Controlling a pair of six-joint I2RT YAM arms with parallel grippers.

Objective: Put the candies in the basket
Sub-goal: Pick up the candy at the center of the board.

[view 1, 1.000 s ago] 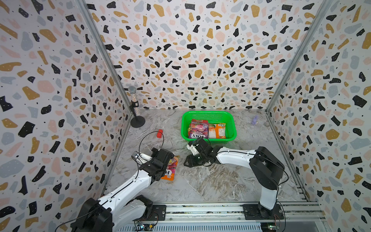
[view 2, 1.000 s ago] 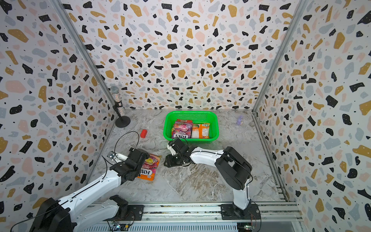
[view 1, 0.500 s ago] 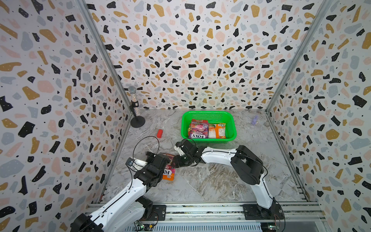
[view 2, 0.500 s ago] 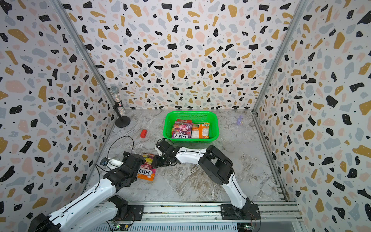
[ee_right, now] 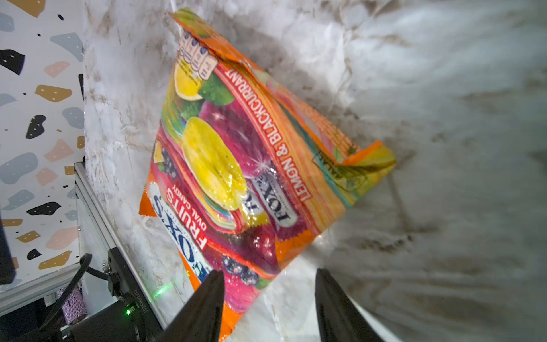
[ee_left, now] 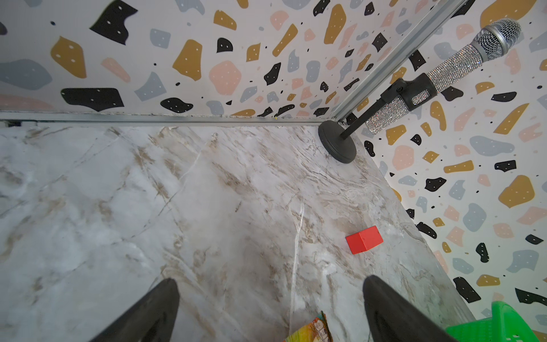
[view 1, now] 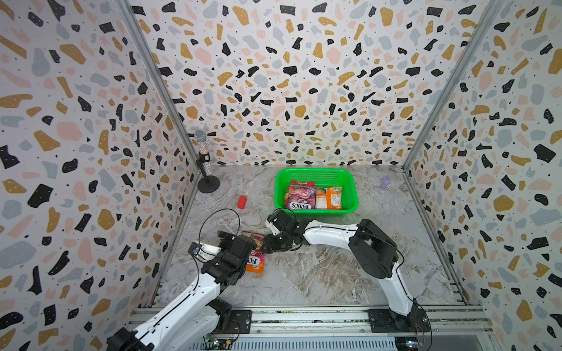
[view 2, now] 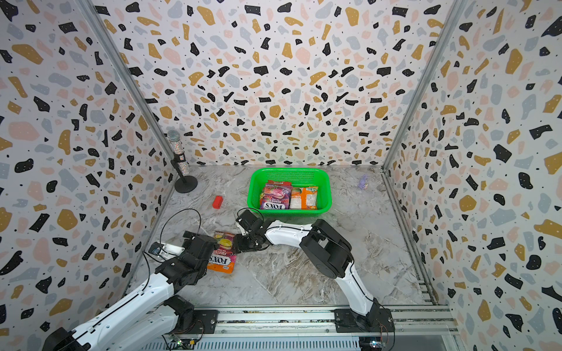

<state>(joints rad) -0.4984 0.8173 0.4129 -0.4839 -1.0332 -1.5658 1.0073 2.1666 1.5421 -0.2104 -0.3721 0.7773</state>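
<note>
- Found on the marble floor, near the front left and well apart from the green basket: one orange FOX'S FRUITS candy bag, printed face up, creased at one end.
- Found at one corner of that bag: right gripper, with jaws apart and clamped on nothing. One finger overlaps the bag's orange edge, the other over bare marble.
- Found over the bag's opposite side in both top views: left gripper, with jaws wide apart, holding nothing. Only a corner of the bag visible between its fingers.
- Confirmed in both top views: bag flanked by the two grippers. Contact cannot be told.
- Counted inside the basket: purple FOX'S BERRIES bag beside an orange bag, with a red bag showing from beneath the purple one.
- Noted elsewhere on the floor: red block, microphone on its stand in the far left corner, small purple object near the far right corner.
</note>
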